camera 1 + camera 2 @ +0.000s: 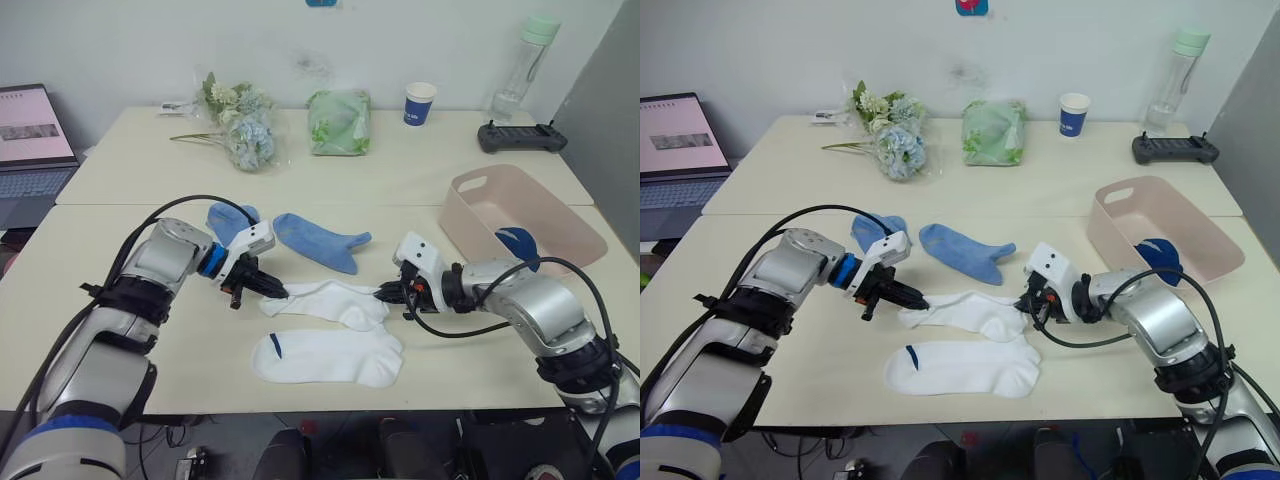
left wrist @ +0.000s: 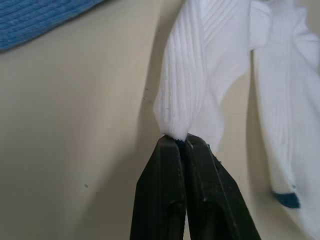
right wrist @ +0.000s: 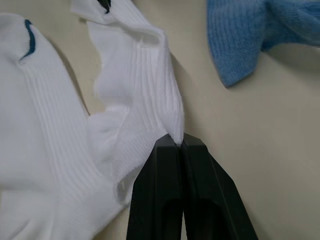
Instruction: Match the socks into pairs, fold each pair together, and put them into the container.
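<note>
Near the table's front lie two white socks. The upper white sock [image 1: 325, 302] is held at both ends. My left gripper [image 1: 278, 292] is shut on its left end [image 2: 175, 125], and my right gripper [image 1: 383, 294] is shut on its right end [image 3: 172, 122]. The lower white sock [image 1: 325, 358] lies flat just in front, with a small blue mark [image 1: 275, 346]. One light blue sock [image 1: 315, 240] lies behind them, another [image 1: 230, 220] is partly hidden by my left arm. The pink container [image 1: 470, 200] stands at the right with a dark navy bundle [image 1: 517, 243] inside.
Along the back of the table are a bunch of flowers [image 1: 240, 125], a green bag [image 1: 340, 122], a blue paper cup [image 1: 420, 103], a clear bottle [image 1: 525, 65] and a black controller [image 1: 520, 137]. A laptop [image 1: 35, 140] stands at the far left.
</note>
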